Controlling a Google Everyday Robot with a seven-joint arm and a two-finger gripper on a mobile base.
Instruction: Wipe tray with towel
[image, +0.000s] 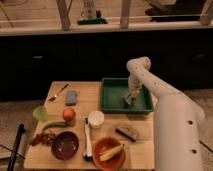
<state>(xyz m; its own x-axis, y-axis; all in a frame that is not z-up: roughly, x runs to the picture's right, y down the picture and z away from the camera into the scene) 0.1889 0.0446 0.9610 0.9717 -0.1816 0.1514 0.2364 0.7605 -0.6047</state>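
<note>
A green tray sits at the back right of the wooden table. My gripper points down into the tray, right of its middle. A pale towel hangs bunched under the gripper and touches the tray floor. The white arm reaches in from the right, its elbow above the tray's far right corner.
On the table: fork, blue sponge, green cup, orange, white cup, brown brush, dark bowl, orange bowl with banana, grapes. A dark counter stands behind.
</note>
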